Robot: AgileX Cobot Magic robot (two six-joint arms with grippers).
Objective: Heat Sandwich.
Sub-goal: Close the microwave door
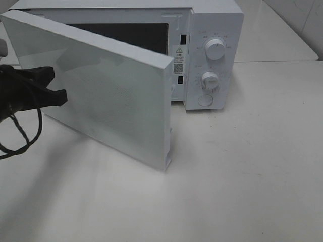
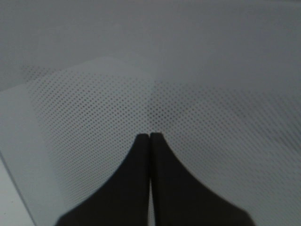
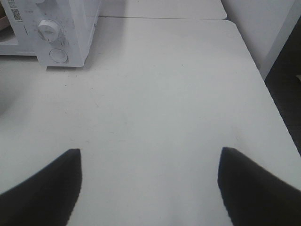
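Note:
The white microwave [image 1: 212,55] stands at the back of the table, its door [image 1: 111,91] swung partly open towards the front left. My left gripper [image 1: 63,96] is shut, its joined tips [image 2: 150,136] against or just off the door's dotted outer face [image 2: 94,117]. My right gripper [image 3: 149,155] is open with nothing between its fingers, hovering over bare table to the right of the microwave [image 3: 56,33]; the exterior high view does not show it. The sandwich is out of view; the door blocks most of the dark oven cavity.
Two dials [image 1: 215,49] [image 1: 210,79] and a round button [image 1: 205,100] sit on the microwave's right panel. The white table [image 1: 242,176] stretches in front and to the right. Its right edge [image 3: 263,84] drops off to a dark floor. A black cable [image 1: 20,136] loops under the left arm.

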